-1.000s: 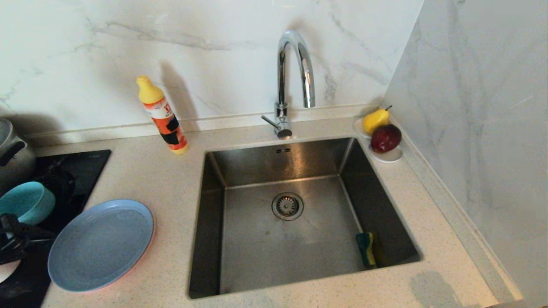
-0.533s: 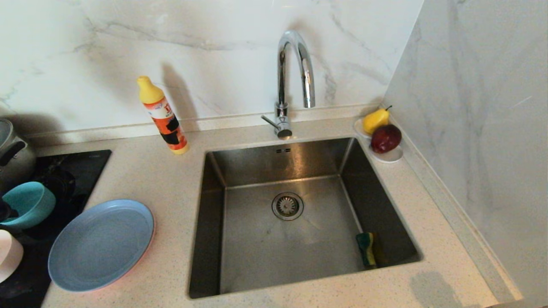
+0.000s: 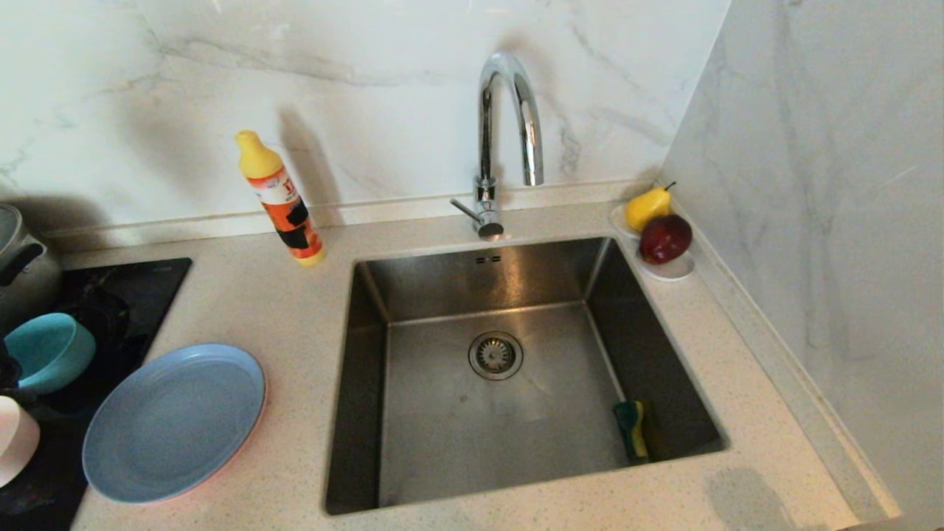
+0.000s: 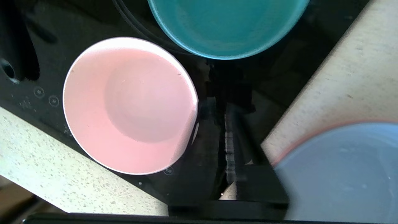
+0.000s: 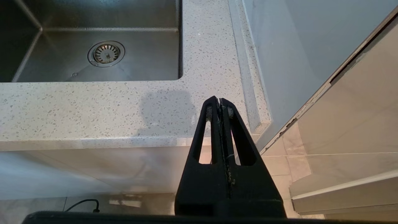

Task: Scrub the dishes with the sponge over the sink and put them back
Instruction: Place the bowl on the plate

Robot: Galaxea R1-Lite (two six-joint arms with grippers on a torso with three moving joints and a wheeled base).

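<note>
The sponge [image 3: 632, 429], yellow with a green face, stands on edge in the sink's [image 3: 442, 435] front right corner. Left of the sink, the grey-blue plate [image 3: 173, 420] lies on the salmon-pink plate, of which only a rim [image 4: 311, 137] shows. The teal bowl [image 3: 48, 352] and the pale pink-white bowl [image 3: 15, 439] sit on the black hob. My left gripper [image 4: 217, 107] hangs over the hob between pink-white bowl [image 4: 130, 105], teal bowl [image 4: 227, 25] and grey-blue plate [image 4: 339, 174]. Its fingers stand a narrow gap apart beside the pink-white bowl's rim, with nothing between them. My right gripper [image 5: 219, 101] is shut and empty, parked low off the counter's front right.
An orange detergent bottle [image 3: 280, 199] stands behind the plates. The tap [image 3: 505, 140] arches over the sink's back edge. A white dish with a pear and an apple [image 3: 660, 232] sits in the right corner. A steel pot [image 3: 18, 265] is on the hob's far side.
My left gripper has drawn back out of the head view at the left edge. The pink-white bowl has not shifted, but more of it shows than before. The right arm has not moved.
</note>
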